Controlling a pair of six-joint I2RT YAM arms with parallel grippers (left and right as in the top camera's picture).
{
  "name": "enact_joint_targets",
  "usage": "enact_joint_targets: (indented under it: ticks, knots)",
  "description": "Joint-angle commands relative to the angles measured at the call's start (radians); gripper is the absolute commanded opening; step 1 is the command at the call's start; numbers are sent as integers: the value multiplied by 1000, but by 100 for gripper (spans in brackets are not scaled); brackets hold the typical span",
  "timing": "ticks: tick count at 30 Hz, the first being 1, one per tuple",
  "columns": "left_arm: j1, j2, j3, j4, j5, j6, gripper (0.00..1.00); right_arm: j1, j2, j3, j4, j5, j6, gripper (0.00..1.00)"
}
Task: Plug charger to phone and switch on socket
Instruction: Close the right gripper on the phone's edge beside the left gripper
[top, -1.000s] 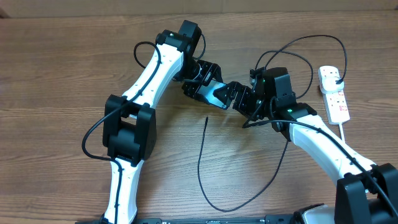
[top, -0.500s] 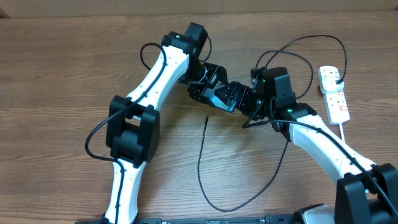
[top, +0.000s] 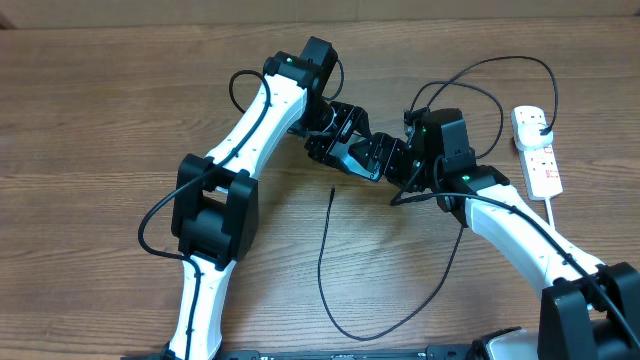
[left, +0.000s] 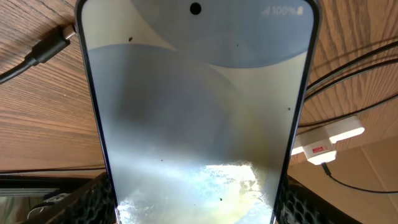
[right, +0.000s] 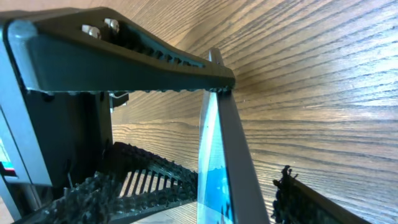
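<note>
The phone (top: 356, 153) is off the table, held by my left gripper alone. My left gripper (top: 342, 148) is shut on the phone's long sides. In the left wrist view the lit screen (left: 199, 112) fills the frame between the jaws (left: 196, 202). My right gripper (top: 397, 165) is open, its fingers either side of the phone's end. In the right wrist view the phone (right: 214, 149) is edge-on between those fingers (right: 239, 179), with a gap on the right. The charger cable (top: 322, 260) lies loose, its tip (top: 332, 190) free on the table. The socket (top: 537, 150) lies at the far right.
The charger cable loops across the front of the table (top: 380, 325) and runs up behind my right arm to a black plug in the socket (top: 541, 124). The socket also shows in the left wrist view (left: 328, 138). The socket's white cord (top: 560, 225) trails toward the front right.
My left arm has moved a little to the right with the phone, bringing it between the right gripper's fingers. The right arm and the cable have not moved.
</note>
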Motion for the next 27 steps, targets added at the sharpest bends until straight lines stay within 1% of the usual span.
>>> enact_joint_targets:
  ticks: [1,6,10,15,22,24,27]
  knots:
    - [-3,-49,26,-3,41,-18,4,7,4,19,4,14,-6,77]
    - [-6,-49,26,-3,41,-18,4,16,4,19,5,23,-5,62]
    - [-6,-49,26,-2,41,-19,4,25,4,19,5,42,-3,56]
    - [-6,-49,26,-3,57,-26,5,25,4,19,5,48,-2,44]
    - [-6,-49,26,-3,58,-51,4,25,4,19,5,63,16,43]
    - [-6,-49,26,-3,59,-51,4,25,4,19,4,63,36,40]
    - [-6,-49,26,-3,60,-51,4,25,4,19,5,67,59,37]
